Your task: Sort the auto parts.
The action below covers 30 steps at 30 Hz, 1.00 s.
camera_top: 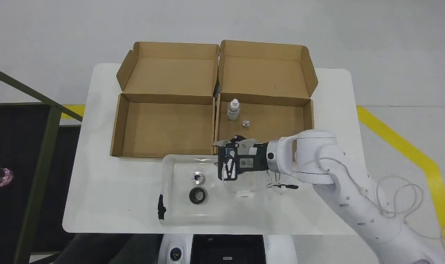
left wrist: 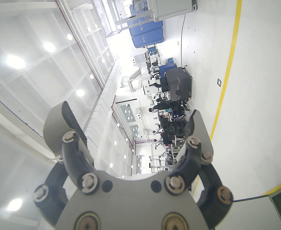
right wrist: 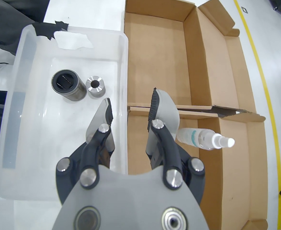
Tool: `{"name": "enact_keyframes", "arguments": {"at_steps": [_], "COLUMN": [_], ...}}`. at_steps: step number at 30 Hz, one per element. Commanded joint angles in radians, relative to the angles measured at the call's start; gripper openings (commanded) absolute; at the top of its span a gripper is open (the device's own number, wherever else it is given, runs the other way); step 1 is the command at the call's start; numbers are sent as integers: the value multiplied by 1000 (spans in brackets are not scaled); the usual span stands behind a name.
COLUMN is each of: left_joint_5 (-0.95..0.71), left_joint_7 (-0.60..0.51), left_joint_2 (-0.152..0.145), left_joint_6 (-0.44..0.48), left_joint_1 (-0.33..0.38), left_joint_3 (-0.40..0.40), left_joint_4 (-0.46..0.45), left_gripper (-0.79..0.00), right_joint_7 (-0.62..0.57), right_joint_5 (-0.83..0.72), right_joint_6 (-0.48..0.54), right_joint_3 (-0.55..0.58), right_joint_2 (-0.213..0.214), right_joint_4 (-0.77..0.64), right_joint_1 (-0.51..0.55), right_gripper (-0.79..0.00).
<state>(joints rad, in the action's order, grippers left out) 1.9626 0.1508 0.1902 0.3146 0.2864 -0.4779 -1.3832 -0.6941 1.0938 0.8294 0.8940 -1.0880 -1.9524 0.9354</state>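
The right gripper (right wrist: pixel 130 99) hangs with its fingers spread, high above the far wall of the clear bin (right wrist: pixel 122 72). One finger is over the bin. The other is over the cardboard box (right wrist: pixel 138 142) that holds a spray bottle (right wrist: pixel 200 138) standing upright. Two parts stand upright side by side on the bin floor: a black cylinder (right wrist: pixel 68 85) and a silver bushing (right wrist: pixel 96 87). Both are well below the finger over the bin and apart from it (the bushing is the nearer). A small metal part (camera_top: pixel 245 123) lies in the bottle's box, and a second cardboard box (right wrist: pixel 154 60) adjoins that one. The left gripper (left wrist: pixel 129 111) points up into the room, fingers wide apart.
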Motion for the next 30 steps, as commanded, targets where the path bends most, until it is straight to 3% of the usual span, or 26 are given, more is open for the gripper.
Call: {"name": "enact_keyframes", "arguments": {"at_steps": [1, 15, 30], "left_joint_5": [0, 0, 0], "left_joint_7": [0, 0, 0], "left_joint_2": [0, 0, 0], "left_joint_6": [0, 0, 0], "left_joint_1": [0, 0, 0], "left_joint_3": [0, 0, 0], "left_joint_4": [0, 0, 0], "left_gripper": [0, 0, 0], "right_joint_7": [2, 19, -24], "right_joint_5": [12, 75, 108], "right_joint_6": [-1, -41, -97], "right_joint_3": [-18, -182, -252], "right_joint_2": [-2, -41, -70], "right_joint_4": [-11, 70, 140], "right_joint_1": [5, -34, -55], "right_gripper": [-480, -474, -471]}}
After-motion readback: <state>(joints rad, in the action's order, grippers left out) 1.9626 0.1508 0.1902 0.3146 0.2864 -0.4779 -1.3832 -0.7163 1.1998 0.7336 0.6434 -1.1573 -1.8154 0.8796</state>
